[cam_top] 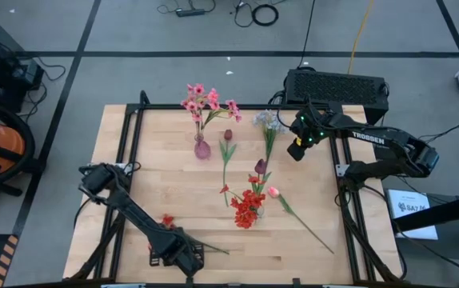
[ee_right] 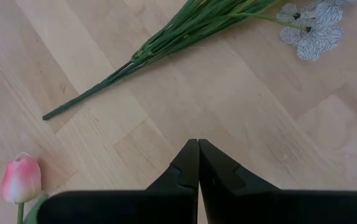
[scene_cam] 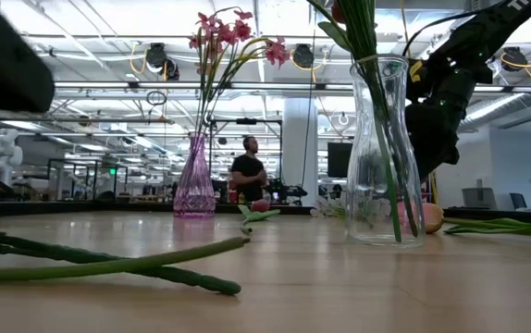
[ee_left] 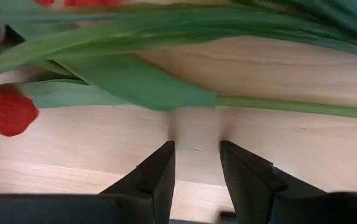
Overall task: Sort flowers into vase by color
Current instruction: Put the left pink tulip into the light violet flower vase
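Left gripper [cam_top: 188, 258]: low at the table's near edge, fingers parted narrowly, empty, red flower [cam_top: 168, 221] beside it.
Right gripper [ee_right: 198, 163]: fingers pressed together, empty, to the right of the pale blue-white sprig [cam_top: 269, 128].
Pink sprays [cam_top: 207, 100]: standing in the purple vase [cam_top: 202, 147].

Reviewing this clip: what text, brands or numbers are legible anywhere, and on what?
"TROSSEN": white letters on the right arm, high view.
White sheet on the floor by the table's right edge: dark print, the larger line partly legible ("A7"), the rest too small to read.
Part of "TROSSEN" also shows on the right arm in the low view; nothing readable in the wrist views.
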You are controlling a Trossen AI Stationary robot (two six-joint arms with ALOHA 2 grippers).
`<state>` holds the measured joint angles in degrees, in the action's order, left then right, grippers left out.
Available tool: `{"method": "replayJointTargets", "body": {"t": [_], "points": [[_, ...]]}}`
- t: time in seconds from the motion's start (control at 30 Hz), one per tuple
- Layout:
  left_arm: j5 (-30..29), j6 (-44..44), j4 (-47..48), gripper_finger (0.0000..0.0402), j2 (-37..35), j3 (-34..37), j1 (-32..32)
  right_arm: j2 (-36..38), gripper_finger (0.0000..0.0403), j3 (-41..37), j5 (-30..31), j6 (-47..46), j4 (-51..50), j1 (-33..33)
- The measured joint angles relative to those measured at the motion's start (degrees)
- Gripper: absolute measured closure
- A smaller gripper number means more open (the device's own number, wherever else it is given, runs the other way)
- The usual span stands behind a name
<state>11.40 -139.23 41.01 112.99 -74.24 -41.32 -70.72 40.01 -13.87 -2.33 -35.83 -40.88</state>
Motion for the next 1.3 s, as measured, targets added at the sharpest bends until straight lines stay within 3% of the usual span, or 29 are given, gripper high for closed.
{"method": "replayJointTargets", "body": {"t": [0.3,0.83,1.17,1.3], "points": [[-3.0,1.9,2.1,0.0265,-3.9,-0.1,0.0,0.0,0.0403,0.0,0.0,0.0,0.0,0.0],[-5.7,2.3,6.1,0.0265,-4.0,-0.1,0.1,0.0,0.0403,0.0,0.0,-0.7,0.1,0.0],[-0.8,9.9,7.3,0.0265,-3.5,0.0,-1.3,0.0,0.0403,0.0,0.0,-0.7,0.4,0.0],[0.8,11.1,6.4,0.0265,-3.4,3.5,-1.6,0.0,0.0403,0.0,0.0,-0.6,0.6,0.0]]}}
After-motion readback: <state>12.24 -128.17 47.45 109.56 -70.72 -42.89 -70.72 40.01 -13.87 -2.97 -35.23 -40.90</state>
